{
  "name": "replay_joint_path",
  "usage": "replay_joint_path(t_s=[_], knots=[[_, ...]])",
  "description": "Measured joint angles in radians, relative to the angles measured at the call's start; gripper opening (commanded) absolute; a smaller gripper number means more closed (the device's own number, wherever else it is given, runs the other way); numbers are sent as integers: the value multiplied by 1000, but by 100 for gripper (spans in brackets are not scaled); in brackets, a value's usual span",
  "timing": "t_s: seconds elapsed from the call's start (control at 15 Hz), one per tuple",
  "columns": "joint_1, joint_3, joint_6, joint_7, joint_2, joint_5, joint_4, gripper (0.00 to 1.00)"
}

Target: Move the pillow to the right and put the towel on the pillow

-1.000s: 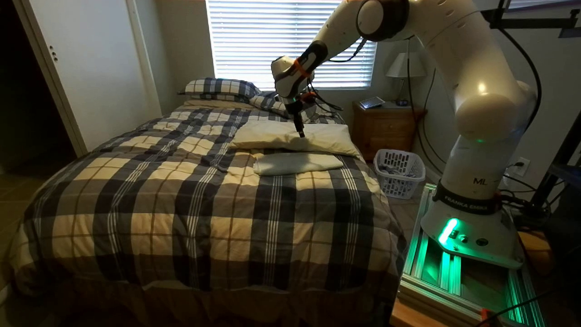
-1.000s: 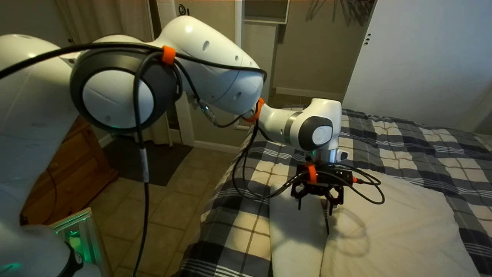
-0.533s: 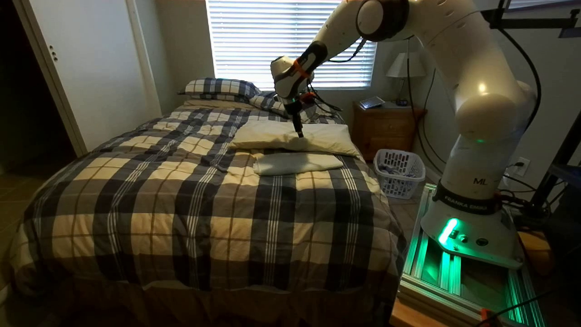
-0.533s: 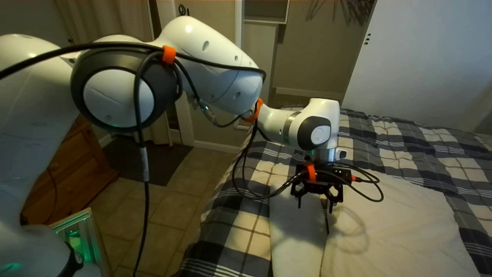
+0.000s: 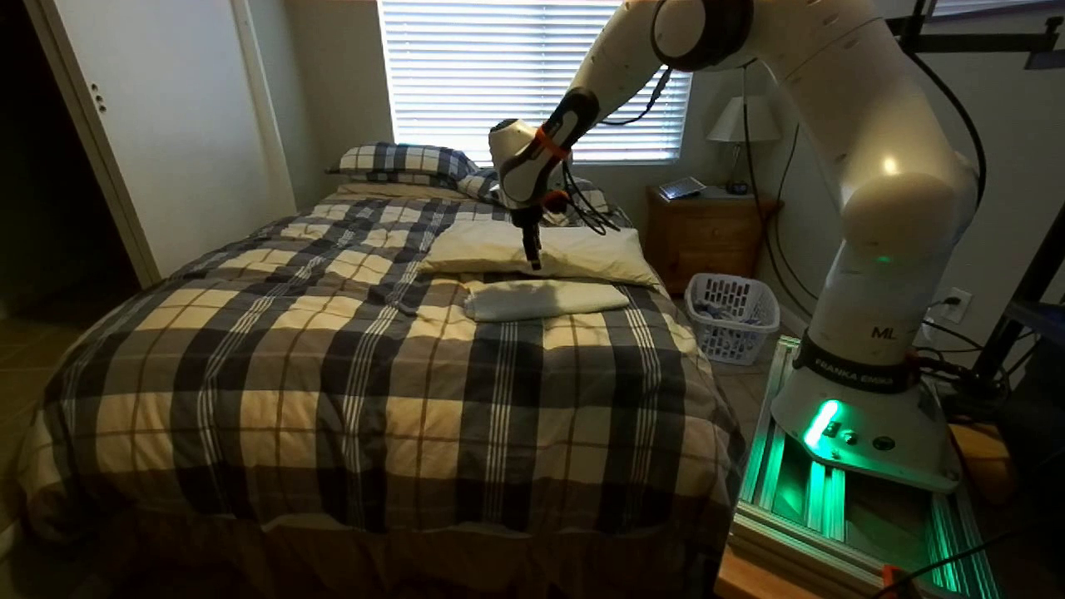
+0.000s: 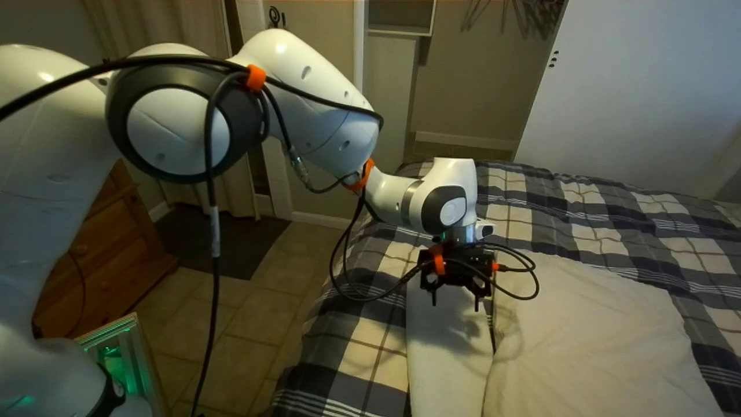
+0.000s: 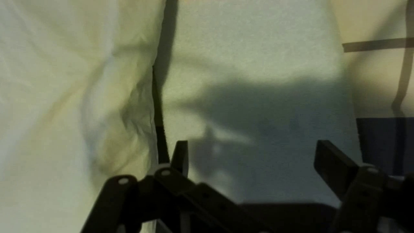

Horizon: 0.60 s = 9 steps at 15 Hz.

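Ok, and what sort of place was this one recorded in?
A bedroom, most likely in a home: there is a plaid-covered bed, and near its head a wooden nightstand with a lamp on it.

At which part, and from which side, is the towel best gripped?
Probably from above, across the short width of the towel, near its middle: it lies as a flat, long strip. Beside the pillow the gap is narrow, so coming from that side looks tight. The open claw could likely pinch up a fold.

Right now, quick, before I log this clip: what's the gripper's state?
Gripper: open, holding nothing, above the towel.
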Motion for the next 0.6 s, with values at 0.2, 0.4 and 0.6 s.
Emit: replay_joint_path(t_s=[0.2,0.4,0.6], knots=[[0,-1,16,47,-8,0,-47,100],[1,0,16,57,-5,1,-69,100],[2,6,15,57,10,4,-69,100]])
